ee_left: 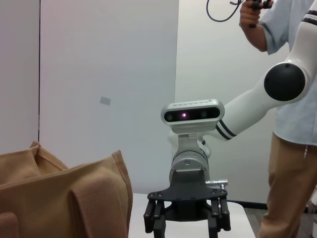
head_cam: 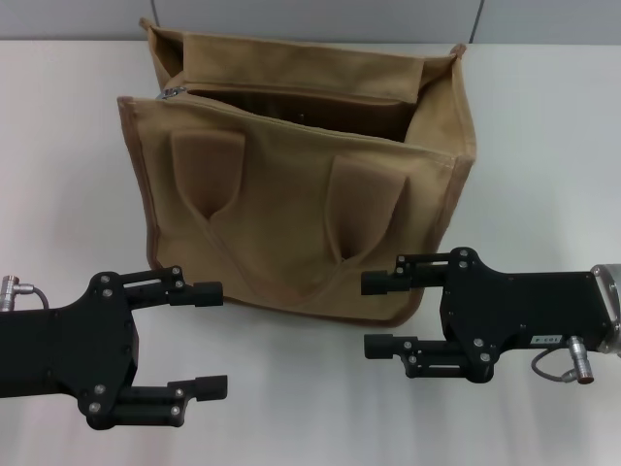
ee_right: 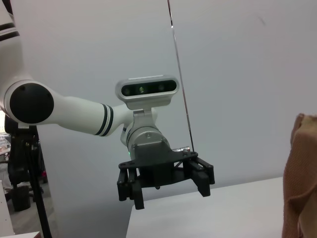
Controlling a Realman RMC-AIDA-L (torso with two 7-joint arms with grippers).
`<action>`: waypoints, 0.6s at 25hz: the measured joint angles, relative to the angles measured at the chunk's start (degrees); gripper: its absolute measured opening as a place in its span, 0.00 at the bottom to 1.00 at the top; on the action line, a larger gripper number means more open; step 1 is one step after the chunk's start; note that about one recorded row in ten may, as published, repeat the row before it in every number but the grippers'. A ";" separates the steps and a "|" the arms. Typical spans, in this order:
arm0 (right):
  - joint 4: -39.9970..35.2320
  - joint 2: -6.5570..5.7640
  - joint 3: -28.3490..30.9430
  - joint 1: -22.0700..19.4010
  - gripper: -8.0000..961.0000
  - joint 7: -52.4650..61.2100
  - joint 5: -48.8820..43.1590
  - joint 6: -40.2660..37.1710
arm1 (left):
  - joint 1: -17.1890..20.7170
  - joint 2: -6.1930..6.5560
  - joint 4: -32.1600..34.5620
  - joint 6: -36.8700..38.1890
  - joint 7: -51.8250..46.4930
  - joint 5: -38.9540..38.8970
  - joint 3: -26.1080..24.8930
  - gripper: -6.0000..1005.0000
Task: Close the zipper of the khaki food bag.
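The khaki food bag [head_cam: 291,209] stands upright on the white table, its top gaping open. Its zipper [head_cam: 291,92] runs along the open top edge, with the small silver slider [head_cam: 173,93] at the bag's left end. My left gripper [head_cam: 215,340] hovers open in front of the bag's lower left corner, apart from it. In front of the lower right corner my right gripper [head_cam: 369,314] is open too, its upper finger close to the fabric. The left wrist view shows the bag [ee_left: 64,198] and the right gripper [ee_left: 187,225]. In the right wrist view are the left gripper [ee_right: 168,191] and a bag edge [ee_right: 299,178].
The white table [head_cam: 543,126] spreads to both sides of the bag, and a grey wall rises behind it. A person [ee_left: 292,114] in a light shirt and tan trousers stands beyond the right arm, holding a cable.
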 joint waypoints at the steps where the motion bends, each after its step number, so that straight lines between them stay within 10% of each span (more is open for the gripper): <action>1: 0.03 0.00 -0.06 -0.01 0.63 -0.03 0.00 0.00 | -0.02 0.00 -0.08 -0.01 0.01 -0.02 -0.01 0.77; 15: 3.84 0.00 0.15 -0.22 0.63 -3.87 0.08 -0.11 | -0.88 -1.13 -1.36 -0.41 2.11 -1.25 -5.31 0.76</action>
